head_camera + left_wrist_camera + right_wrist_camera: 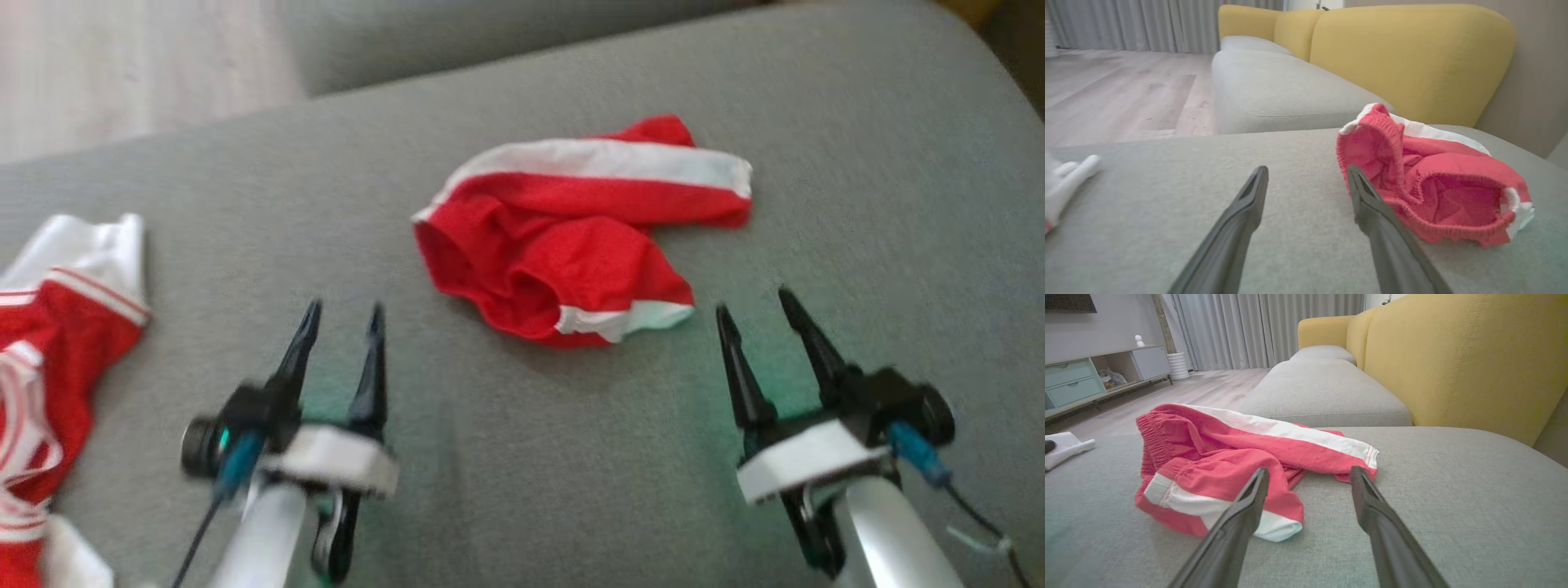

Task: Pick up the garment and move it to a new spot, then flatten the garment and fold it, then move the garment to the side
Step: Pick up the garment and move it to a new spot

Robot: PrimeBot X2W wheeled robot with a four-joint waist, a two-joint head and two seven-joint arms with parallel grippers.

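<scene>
A red fabric garment with a white side stripe [571, 245] lies crumpled on the wide grey woven sofa seat cushion [857, 204], roughly at the middle of the head view. It is bunched rather than flat: the white stripe runs along its far edge, its elastic waistband gapes open toward the left arm, and a white-banded hem points toward the near right. The left end effector [344, 309] hangs above the cushion just short of the garment's near-left side. Its two long dark fingers are spread apart with nothing between them, and in the left wrist view its right-hand finger overlaps the edge of the open waistband. The right end effector [753, 302] sits near the garment's near-right corner, close to the white hem. Its fingers are likewise spread and empty, and they touch no fabric. A second red-and-white striped fabric garment [57, 327] lies well apart at the cushion's left edge. Behind the seat rises a mustard-yellow upholstered backrest [1453, 363]. Beyond the sofa are a pale wooden plank floor [1118, 94], long grey pleated curtains [1257, 330] and a low pale-green cabinet with drawers [1081, 379].
</scene>
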